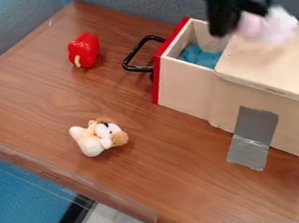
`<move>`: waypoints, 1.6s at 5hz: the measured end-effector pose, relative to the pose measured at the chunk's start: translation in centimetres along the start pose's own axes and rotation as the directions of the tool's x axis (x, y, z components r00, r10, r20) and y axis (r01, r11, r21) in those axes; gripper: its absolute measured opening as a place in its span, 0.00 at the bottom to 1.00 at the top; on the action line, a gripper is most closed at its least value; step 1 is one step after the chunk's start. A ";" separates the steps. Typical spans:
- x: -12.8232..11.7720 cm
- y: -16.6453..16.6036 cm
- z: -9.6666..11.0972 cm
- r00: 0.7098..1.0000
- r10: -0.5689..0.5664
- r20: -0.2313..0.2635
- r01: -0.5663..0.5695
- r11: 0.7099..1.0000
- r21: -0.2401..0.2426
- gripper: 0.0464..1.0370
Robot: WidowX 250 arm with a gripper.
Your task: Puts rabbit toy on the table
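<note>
The black gripper (pixel 238 19) hangs at the upper right, above the wooden drawer box. It is shut on a blurred pink and white plush, the rabbit toy (pixel 269 25), held over the box's lid near the open drawer. The toy's outline is smeared, and part of it lies behind the gripper. Brown wood makes up the table (pixel 145 169) surface.
The box's drawer (pixel 186 82) stands pulled out, with a red front, black handle (pixel 130 59) and blue cloth (pixel 199 55) inside. A red toy pepper (pixel 84 51) lies upper left, a brown and white plush (pixel 98 137) lower left. Grey tape (pixel 254 133) runs from box to table.
</note>
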State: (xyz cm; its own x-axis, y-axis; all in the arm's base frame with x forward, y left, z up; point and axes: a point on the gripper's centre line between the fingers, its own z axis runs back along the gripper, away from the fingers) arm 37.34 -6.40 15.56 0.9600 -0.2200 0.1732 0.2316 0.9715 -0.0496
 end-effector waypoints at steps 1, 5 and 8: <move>-1.7 3.5 3.0 0.997 0.069 0.042 -0.070 0.998 0.011 0.02; -16.3 16.0 0.0 0.930 0.360 -0.070 -0.349 0.928 0.128 0.02; -20.5 21.7 -7.0 0.876 0.473 -0.094 -0.452 0.873 0.182 0.20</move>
State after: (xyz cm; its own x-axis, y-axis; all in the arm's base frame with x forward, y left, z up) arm 23.81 18.57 4.10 0.9654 0.2582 0.0356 -0.2599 0.9639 0.0574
